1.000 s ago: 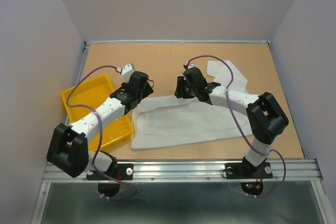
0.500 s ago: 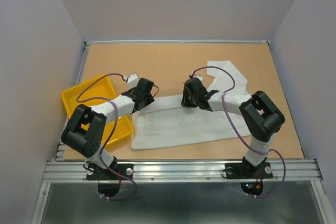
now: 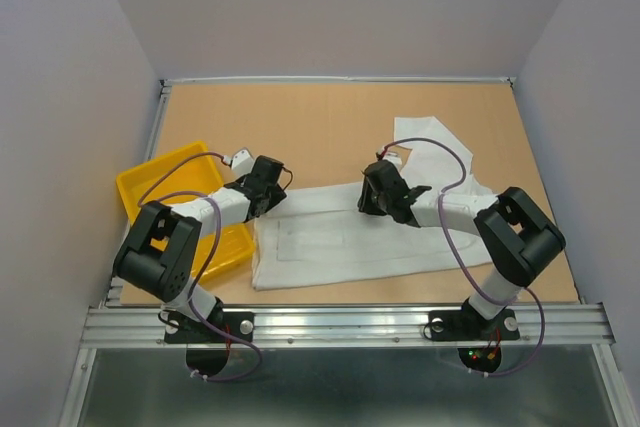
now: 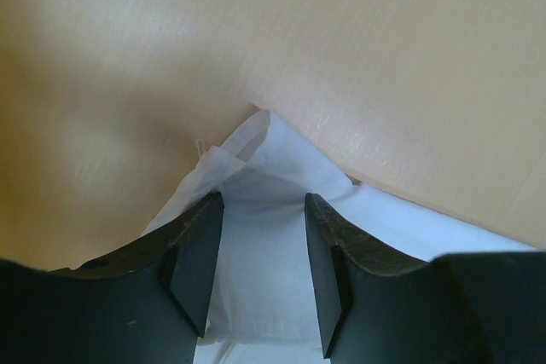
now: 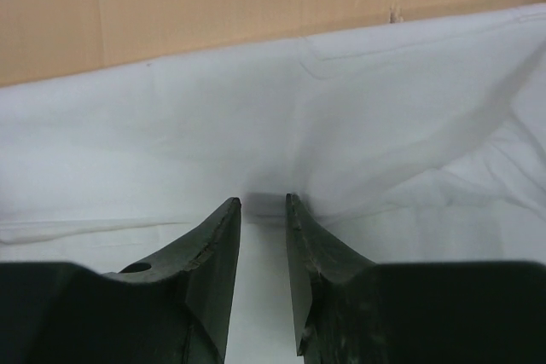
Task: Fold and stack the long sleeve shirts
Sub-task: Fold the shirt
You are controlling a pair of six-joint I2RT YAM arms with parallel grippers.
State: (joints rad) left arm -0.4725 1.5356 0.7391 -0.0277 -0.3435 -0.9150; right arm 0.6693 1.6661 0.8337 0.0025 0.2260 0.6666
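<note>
Tan tabletop (image 3: 330, 117), pale grey walls (image 3: 330, 7): white long sleeve shirt (image 3: 340, 242) flat near centre, beside yellow tray (image 3: 160, 182); left end effector (image 4: 263, 202) released astride its corner, right end effector (image 5: 263, 202) part open over its fabric.

Far strip of table (image 3: 300, 117) bare: lane left to right, up to far wall (image 3: 340, 7). Mid table taken by white shirt (image 3: 340, 242), spread left-right, w/ a sleeve (image 3: 440, 147) running toward far right. Yellow tray (image 3: 150, 187) on left, just beside shirt's left edge; raised rim, left arm lying across it. Left gripper (image 3: 272, 195) low at shirt's far-left corner, jaws apart, cloth btwn. Right gripper (image 3: 376, 195) low on shirt's far edge, jaws slightly apart over cloth. Shirt cloth btwn the two grippers. Narrow bare strip btwn shirt's near edge and metal rail (image 3: 340, 322). Side walls close in left and right.
</note>
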